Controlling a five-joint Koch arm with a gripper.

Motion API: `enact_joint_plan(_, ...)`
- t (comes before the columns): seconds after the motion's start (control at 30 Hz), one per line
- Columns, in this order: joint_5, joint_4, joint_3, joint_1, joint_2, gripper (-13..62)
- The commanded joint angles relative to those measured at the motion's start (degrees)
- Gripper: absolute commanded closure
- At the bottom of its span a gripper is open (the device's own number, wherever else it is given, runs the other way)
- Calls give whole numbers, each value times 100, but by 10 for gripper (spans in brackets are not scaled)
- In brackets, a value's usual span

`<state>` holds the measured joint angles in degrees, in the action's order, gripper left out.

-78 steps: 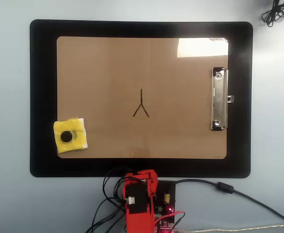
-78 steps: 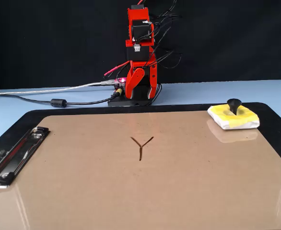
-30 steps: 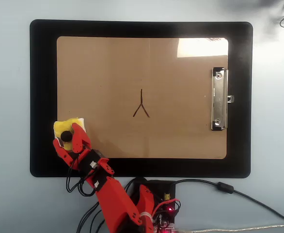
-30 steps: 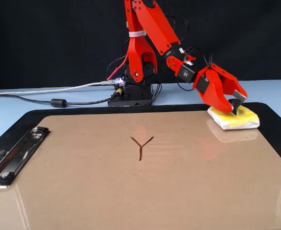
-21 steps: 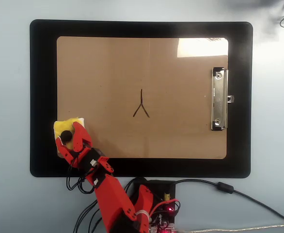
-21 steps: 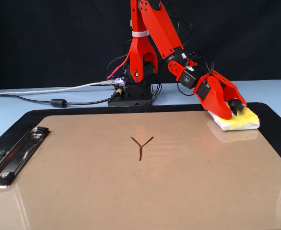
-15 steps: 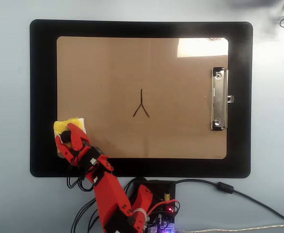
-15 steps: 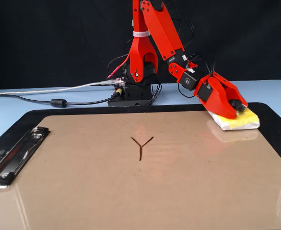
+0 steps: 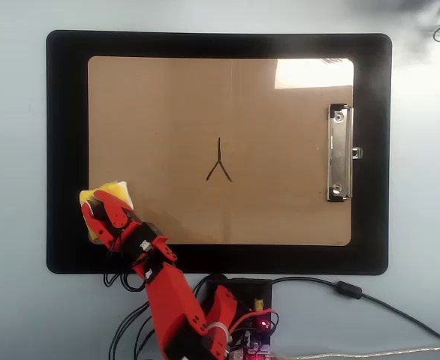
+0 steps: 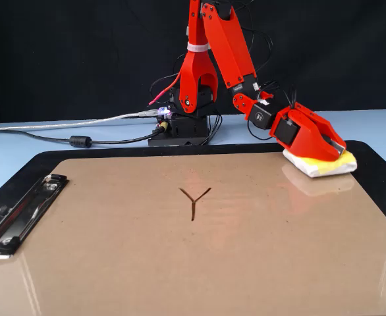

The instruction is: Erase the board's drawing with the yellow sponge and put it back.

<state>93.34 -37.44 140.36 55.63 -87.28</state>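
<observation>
Nothing is erased yet: the small dark three-line drawing (image 9: 219, 162) sits untouched mid-board.

My red fingers (image 10: 331, 150) are down over the small square yellow sponge (image 10: 325, 164) at the corner of the large brown hardboard clipboard (image 9: 167, 112), on its edge by the black mat (image 9: 66, 150), well apart from the mark. They cover the sponge, but whether they actually grip it I cannot tell. Wiping and returning the sponge both remain.
</observation>
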Motion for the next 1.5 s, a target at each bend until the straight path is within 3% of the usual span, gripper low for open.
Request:
enact_joint_plan(0.0,88,431,-53,-88,-905,574)
enact_joint_plan(0.17,501,4526,-141,-1310,-3577,574)
enact_joint_plan(0.27,501,6530,-378,-2751,-4685,575)
enact_joint_plan(0.37,448,6697,-352,-4192,-4737,575)
enact_joint_plan(0.5,141,5643,-9,-4799,-4649,575)
enact_joint_plan(0.63,105,4157,668,-5353,-4087,575)
enact_joint_plan(1.03,123,2505,1011,-5590,-2663,575)
enact_joint_plan(1.17,114,1195,729,-5590,-1090,575)
enact_joint_plan(1.33,105,281,-1248,-5625,1450,575)
enact_joint_plan(1.47,105,290,-1573,-5634,1775,575)
